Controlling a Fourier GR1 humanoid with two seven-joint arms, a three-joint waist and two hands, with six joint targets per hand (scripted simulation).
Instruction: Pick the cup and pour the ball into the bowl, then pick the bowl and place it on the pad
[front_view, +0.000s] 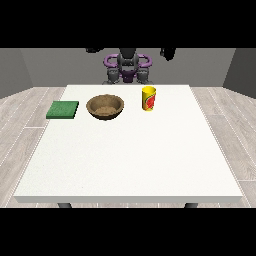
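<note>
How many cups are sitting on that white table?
1. The yellow cup stands upright near the table's far edge, to the right of the wooden bowl as seen in the view. Nothing on the table is big enough to hide another.

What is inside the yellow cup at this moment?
The yellow cup stands upright on the white table, right of the wooden bowl. Its wall hides the inside from this view, so whether a ball is in it cannot be seen.
</note>
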